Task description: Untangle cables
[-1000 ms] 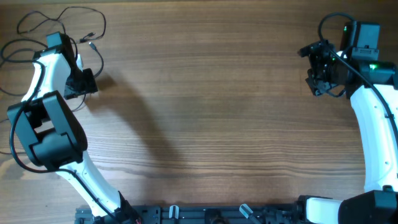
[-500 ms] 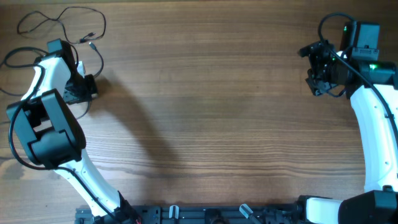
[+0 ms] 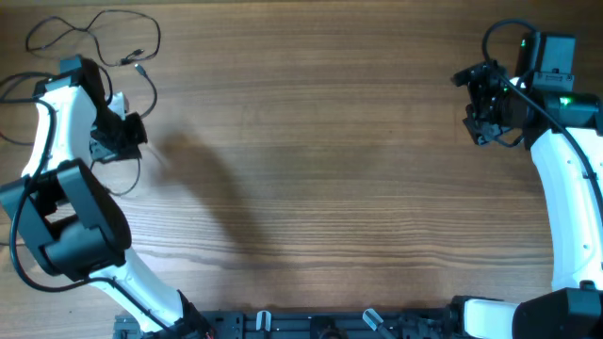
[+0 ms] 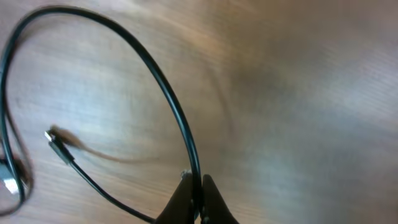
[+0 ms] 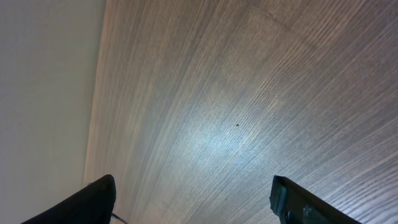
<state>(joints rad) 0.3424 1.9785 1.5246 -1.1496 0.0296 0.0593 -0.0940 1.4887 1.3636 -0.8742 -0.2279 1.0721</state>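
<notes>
The cables (image 3: pixel 94 36) lie as thin black loops in the far left corner of the wooden table, with small plug ends (image 3: pixel 139 55) lying loose. My left gripper (image 3: pixel 111 143) is just in front of them. In the left wrist view its jaws (image 4: pixel 198 190) are shut on one black cable (image 4: pixel 174 106), which arcs up and to the left from the fingertips. A metal-tipped plug (image 4: pixel 57 144) rests on the wood to their left. My right gripper (image 3: pixel 482 102) hovers at the far right, open, its fingers (image 5: pixel 99 199) wide apart with only bare wood between them.
The table's edge (image 5: pixel 94 124) runs along the left of the right wrist view, with a pale surface beyond it. Thick black arm wires (image 3: pixel 504 33) loop over the right arm. A rail (image 3: pixel 311 325) lines the table's front edge.
The left gripper has shut on a cable strand and shifted slightly left and toward the front, drawing a loop along. The right arm has not moved.
</notes>
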